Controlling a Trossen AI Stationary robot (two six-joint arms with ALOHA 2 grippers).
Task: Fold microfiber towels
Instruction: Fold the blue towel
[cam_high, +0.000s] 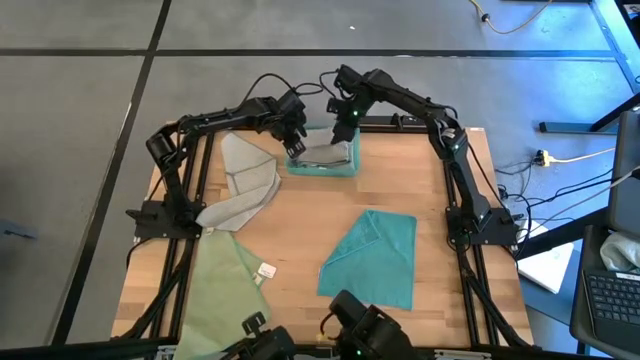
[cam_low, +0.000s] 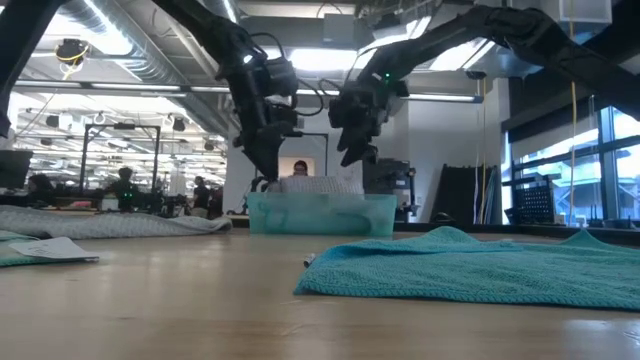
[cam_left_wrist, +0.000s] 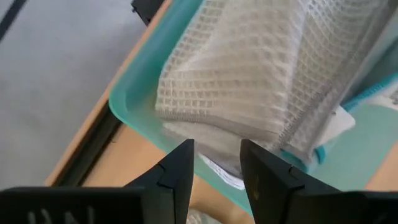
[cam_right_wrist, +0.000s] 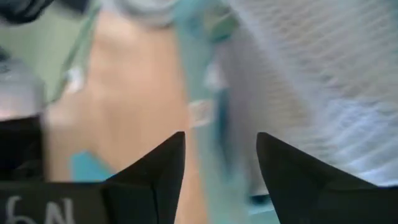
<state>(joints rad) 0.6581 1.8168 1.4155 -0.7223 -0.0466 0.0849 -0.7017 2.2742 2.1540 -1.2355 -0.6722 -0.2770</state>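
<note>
A folded light grey waffle-weave microfiber towel (cam_left_wrist: 249, 74) lies in the teal plastic bin (cam_high: 322, 171) at the table's far middle and sticks up over its rim (cam_low: 320, 184). My left gripper (cam_left_wrist: 216, 144) hangs open just above the bin's left end. My right gripper (cam_right_wrist: 221, 137) hangs open above the bin's far right side (cam_high: 340, 128). Nothing is between either pair of fingers. A second grey towel (cam_high: 245, 180) lies rumpled at the left. A pale green towel (cam_high: 225, 290) with a white tag lies near left. A teal towel (cam_high: 375, 255), folded over, lies near right.
Bare wood shows in the middle of the table between the bin and the teal towel. The black frame rails run along the table's left and right edges (cam_high: 455, 200). The right wrist view is blurred.
</note>
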